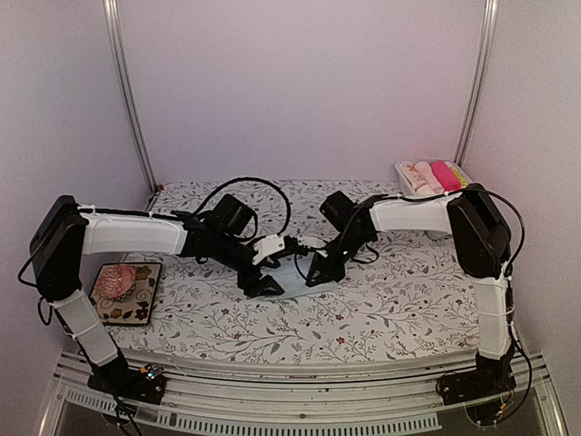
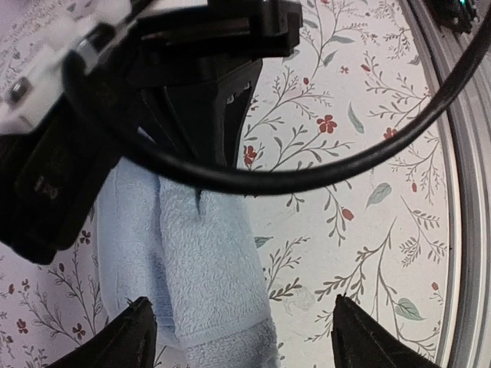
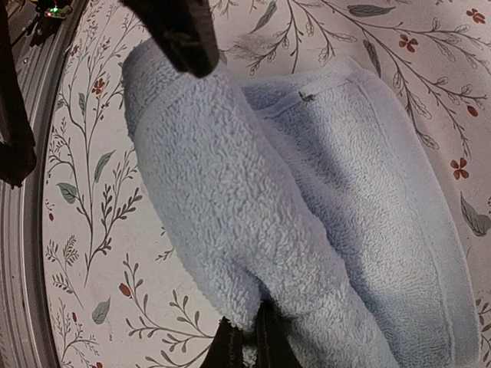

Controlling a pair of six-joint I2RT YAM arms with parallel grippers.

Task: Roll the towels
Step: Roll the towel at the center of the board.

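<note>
Now, right hand [image 3: 247,346] pinched shut on light blue towel [image 3: 307,207], left hand [image 2: 247,334] spread wide over it

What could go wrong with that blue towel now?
1. Only the right gripper pinches the blue towel, at one fold, while the left gripper stands open over it. The loose roll may fall open if it is pulled.
2. The two grippers work very close together, and a cable hangs across near them. It might snag, or the grippers could bump.
</note>
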